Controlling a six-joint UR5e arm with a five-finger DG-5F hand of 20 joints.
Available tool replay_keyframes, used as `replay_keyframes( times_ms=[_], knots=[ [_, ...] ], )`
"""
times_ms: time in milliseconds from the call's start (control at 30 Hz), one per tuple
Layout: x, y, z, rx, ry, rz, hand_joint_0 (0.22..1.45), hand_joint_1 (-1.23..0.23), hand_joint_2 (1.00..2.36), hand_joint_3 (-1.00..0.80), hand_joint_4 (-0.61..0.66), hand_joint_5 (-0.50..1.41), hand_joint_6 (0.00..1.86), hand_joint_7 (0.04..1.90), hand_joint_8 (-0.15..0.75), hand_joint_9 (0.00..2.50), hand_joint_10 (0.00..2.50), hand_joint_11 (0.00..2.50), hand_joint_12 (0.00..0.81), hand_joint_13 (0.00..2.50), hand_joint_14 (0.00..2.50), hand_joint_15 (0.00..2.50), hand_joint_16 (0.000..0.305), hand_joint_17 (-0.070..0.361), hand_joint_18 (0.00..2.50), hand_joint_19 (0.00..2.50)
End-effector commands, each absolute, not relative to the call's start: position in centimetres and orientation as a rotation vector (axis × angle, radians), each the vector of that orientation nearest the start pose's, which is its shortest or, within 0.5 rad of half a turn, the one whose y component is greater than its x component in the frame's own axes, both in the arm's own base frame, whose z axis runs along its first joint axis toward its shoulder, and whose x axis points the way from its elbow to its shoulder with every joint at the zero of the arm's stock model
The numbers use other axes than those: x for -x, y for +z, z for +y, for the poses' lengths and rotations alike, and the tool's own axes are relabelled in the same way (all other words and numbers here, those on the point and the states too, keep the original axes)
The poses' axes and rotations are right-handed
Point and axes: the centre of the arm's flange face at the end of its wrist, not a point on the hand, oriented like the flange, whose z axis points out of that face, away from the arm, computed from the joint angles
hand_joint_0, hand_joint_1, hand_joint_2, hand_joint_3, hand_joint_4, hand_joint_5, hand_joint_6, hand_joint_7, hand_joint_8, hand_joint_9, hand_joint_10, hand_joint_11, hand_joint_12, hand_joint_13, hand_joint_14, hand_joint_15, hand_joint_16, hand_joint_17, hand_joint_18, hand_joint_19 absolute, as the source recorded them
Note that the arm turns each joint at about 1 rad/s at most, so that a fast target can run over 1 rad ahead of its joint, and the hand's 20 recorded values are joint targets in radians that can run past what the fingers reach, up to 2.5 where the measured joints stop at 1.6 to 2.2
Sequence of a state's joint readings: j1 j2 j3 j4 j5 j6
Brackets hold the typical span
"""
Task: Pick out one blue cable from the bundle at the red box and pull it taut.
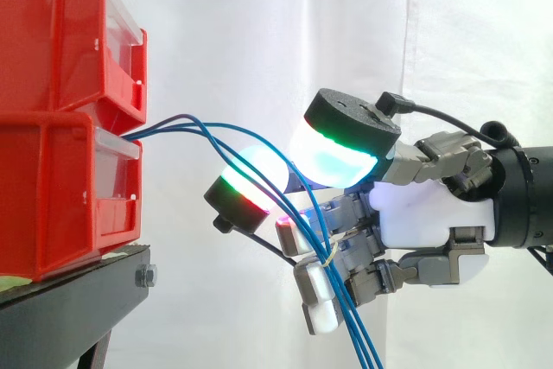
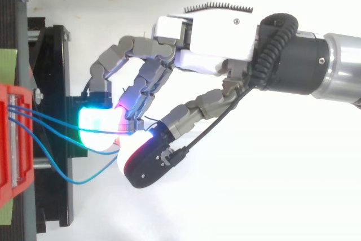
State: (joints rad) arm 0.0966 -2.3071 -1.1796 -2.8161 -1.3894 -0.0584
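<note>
Several thin blue cables (image 1: 186, 123) leave the front of the lower red box (image 1: 52, 205) and arc rightward into my hand (image 1: 432, 213). In the top view two blue cables (image 2: 51, 119) run from the red box (image 2: 8, 139) into the spot where the glowing pads meet, and a third loops slack below them. My hand (image 2: 214, 43) reaches in from the right with its fingers and thumb curled about the cables. Past the hand the cables drop to the bottom edge, held together by a small yellow tie (image 1: 329, 254). How many strands the pads actually pinch is hidden.
A second red box (image 1: 60, 41) is stacked on the lower one. Both rest on a black stand (image 1: 78, 300) at the left, with a white curtain behind.
</note>
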Motion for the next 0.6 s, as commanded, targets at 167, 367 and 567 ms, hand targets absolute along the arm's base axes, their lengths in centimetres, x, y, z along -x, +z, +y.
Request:
replay_keyframes(
  times_ms=[167,367,567],
  knots=[
    [-76.18,24.34,-7.81,-1.218,1.095,1.188,0.49,-0.79,1.0,-0.5,0.04,-0.15,0.85,0.78,0.252,1.15,0.02,0.67,0.37,1.12,0.02,0.58,0.048,0.109,0.94,0.56],
    [-76.14,24.29,-7.81,-1.221,1.093,1.192,0.5,-0.66,1.0,-0.5,0.01,-0.13,0.83,0.83,0.26,1.2,0.02,0.67,0.372,1.13,0.02,0.59,0.048,0.108,0.93,0.58],
    [-76.16,24.31,-7.8,-1.219,1.095,1.192,0.56,-0.55,1.0,-0.5,-0.02,-0.13,0.82,0.87,0.242,1.22,0.02,0.69,0.355,1.14,0.02,0.6,0.045,0.101,0.91,0.61]
  ],
)
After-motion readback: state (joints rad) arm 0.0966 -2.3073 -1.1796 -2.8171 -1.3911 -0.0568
